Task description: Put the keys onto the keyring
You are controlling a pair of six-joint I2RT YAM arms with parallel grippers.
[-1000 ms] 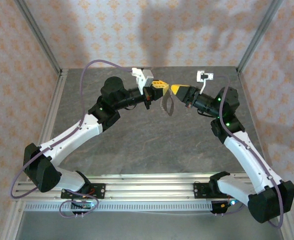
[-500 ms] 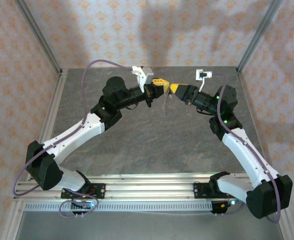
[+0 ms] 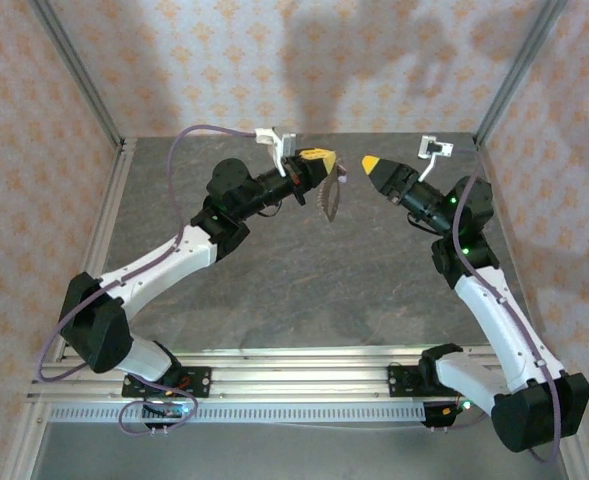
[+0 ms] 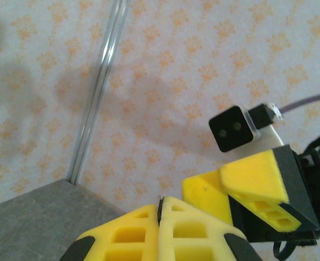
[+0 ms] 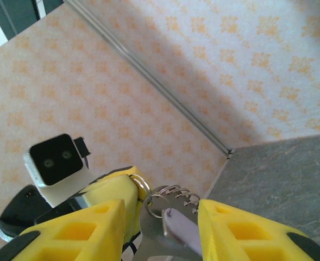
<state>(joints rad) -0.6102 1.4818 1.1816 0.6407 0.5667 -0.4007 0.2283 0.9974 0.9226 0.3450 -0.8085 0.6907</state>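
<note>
Well, from above, the yellow two-finger left claw (image 3: pixel 321 160) is held up over the far part of the grey stone-look table (image 3: pixel 304 290). The thin tan oval keyring (image 3: pixel 329 198) hangs down from its pinched tips. The yellow two-finger right claw (image 3: pixel 372 163) points at it from the right, near but not touching. In the left wrist view, the left claw (image 4: pixel 160 209) has its two fingers pressed tight together, with a thin bit of metal poking up between them. In the right wrist view, the right claw (image 5: pixel 160 212) is partly open and holds nothing. The keyring (image 5: pixel 181 194), with its little wire coil, hangs in the gap. The tiny key with the pale lilac plastic head (image 5: pixel 176 225) rests against it. I cannot tell if the key is on the loop.
</note>
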